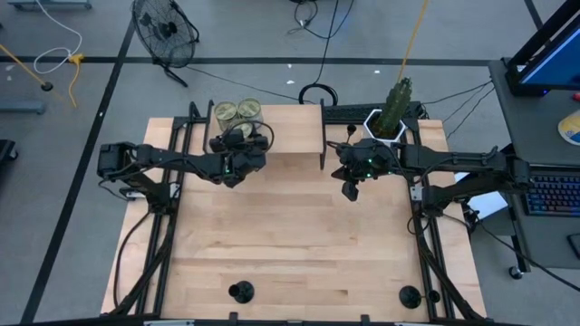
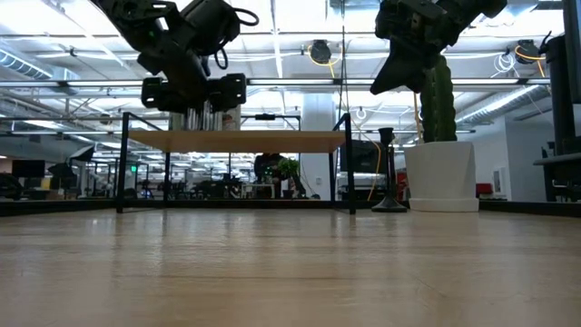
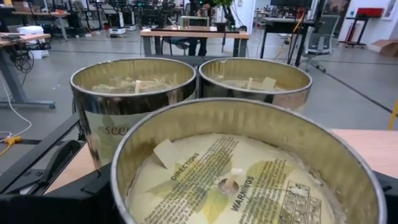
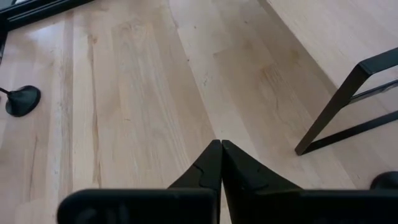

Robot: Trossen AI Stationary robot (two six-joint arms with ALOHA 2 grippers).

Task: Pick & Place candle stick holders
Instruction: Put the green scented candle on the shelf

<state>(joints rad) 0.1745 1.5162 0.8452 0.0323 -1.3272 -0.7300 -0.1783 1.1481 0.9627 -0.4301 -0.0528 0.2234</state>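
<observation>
left pincer (image 1: 237, 161): up off the desk at the far left, beside the round metal candle tins (image 1: 237, 111); left wrist view is filled by a tin (image 3: 249, 180), fingers hidden, can't tell its grip
wooden desk (image 1: 290, 244): pale plank top, small black-legged wooden riser shelf (image 1: 294, 136) at far centre
right pincer (image 1: 352, 188): raised, just right of shelf; tips pressed together, gripping nothing
small black round-based candle stick holders: one at near edge left of centre (image 1: 241, 291), one near edge right (image 1: 410, 295), third upright at the back beside white potted cactus (image 2: 388, 173)

2 candlesticks (image 1: 241, 291) at near edge | cans (image 1: 237, 111) on shelf (image 1: 294, 136)
</observation>
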